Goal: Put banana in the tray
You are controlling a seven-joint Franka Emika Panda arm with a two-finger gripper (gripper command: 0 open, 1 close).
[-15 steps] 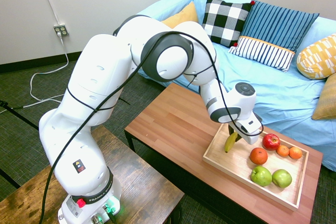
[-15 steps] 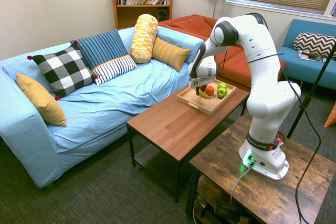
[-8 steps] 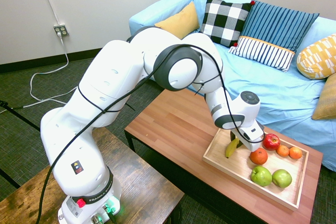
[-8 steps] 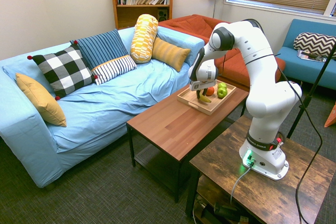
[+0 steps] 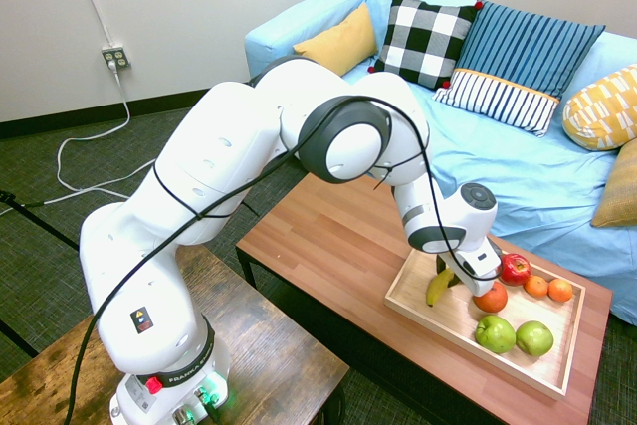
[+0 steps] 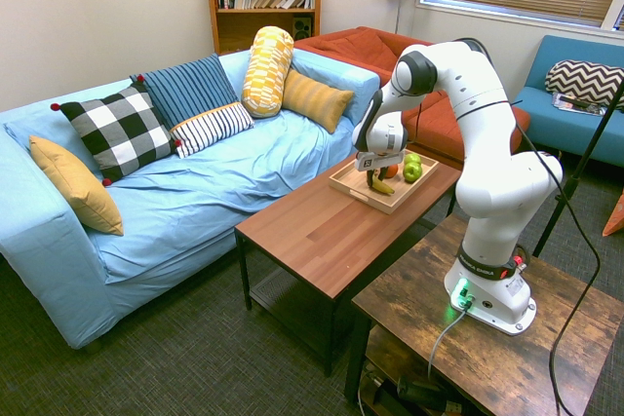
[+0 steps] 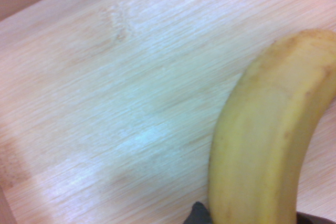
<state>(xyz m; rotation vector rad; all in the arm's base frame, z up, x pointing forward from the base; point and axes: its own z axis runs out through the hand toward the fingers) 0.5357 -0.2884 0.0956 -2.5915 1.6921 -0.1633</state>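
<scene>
One curved yellow banana point(image 5: 439, 287) lies nearly level in the white arm's two-finger gripper point(image 5: 445, 268), whose fingers are closed on it; the held part and the fingers themselves are mostly hidden behind the wrist in the first exterior view. In the second exterior view the banana point(image 6: 378, 183) is small and its contact with the wood is hard to judge. The wrist view is soft, showing only the banana's point(image 7: 268, 129) body against pale wood grain, its tip cut off.

Compared with half a second ago, the wrist sits slightly lower and the banana is closer to the floor of the large shallow light-wood tray point(image 5: 415, 298); whether it touches cannot be told.

The tray rests on the reddish-brown wooden table point(image 5: 328, 236). Inside it, taking the banana as centre in the first exterior view, a red apple point(image 5: 515, 268) lies at 2 o'clock, an orange point(image 5: 490, 297) just beside the banana at 3 o'clock, two smaller oranges point(image 5: 548, 288) further along at 3 o'clock, and two green apples point(image 5: 515, 335) at 4 o'clock.
</scene>
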